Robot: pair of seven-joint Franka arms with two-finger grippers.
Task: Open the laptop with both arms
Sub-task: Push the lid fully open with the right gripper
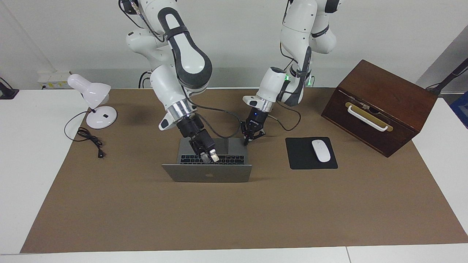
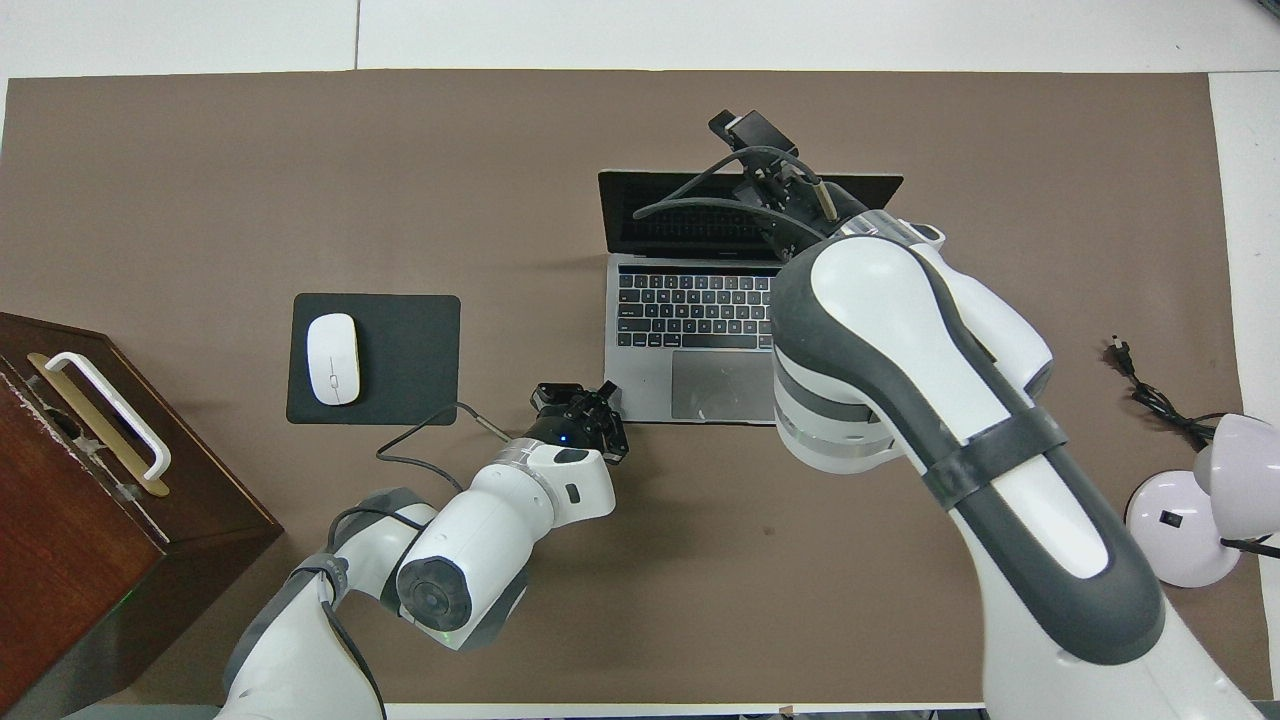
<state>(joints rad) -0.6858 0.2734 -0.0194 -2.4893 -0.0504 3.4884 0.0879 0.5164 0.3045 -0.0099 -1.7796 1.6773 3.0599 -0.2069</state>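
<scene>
The silver-grey laptop (image 1: 207,174) stands open at the middle of the table, with its lid raised and the apple logo turned away from the robots. Its black keyboard (image 2: 690,310) and trackpad show in the overhead view. My right gripper (image 1: 211,158) is at the top edge of the lid, over the keyboard; it also shows in the overhead view (image 2: 785,190). My left gripper (image 1: 252,138) is down at the corner of the laptop's base nearest the robots, toward the left arm's end, with its fingers closed. It also shows in the overhead view (image 2: 590,400).
A black mouse pad (image 1: 311,153) with a white mouse (image 1: 320,150) lies beside the laptop toward the left arm's end. A brown wooden box (image 1: 380,106) with a white handle stands past it. A white desk lamp (image 1: 95,102) and its cable are at the right arm's end.
</scene>
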